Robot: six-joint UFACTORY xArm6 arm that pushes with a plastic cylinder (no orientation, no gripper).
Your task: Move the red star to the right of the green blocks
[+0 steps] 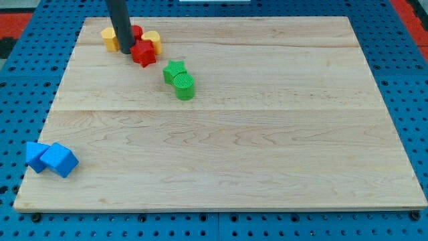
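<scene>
1. The red star [143, 54] was seen flat near the board's top left; no long axis or heading could be told.
2. My tip [126, 50] was placed touching its left side; no jaws exist.
3. The green star [174, 70] and green cylinder [184, 86] were found lower right.
4. No writing was seen.

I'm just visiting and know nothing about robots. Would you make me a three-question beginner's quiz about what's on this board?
1. True or false: my tip is beside the red star.
2. Which blocks lie nearest the view's bottom-left corner? A) green B) blue C) yellow
3. Fill in: the green star touches the green ____.

Key:
1. True; the tip sits just on the star's left, with yellow blocks close by.
2. B, the two blue blocks.
3. Cylinder.
</scene>
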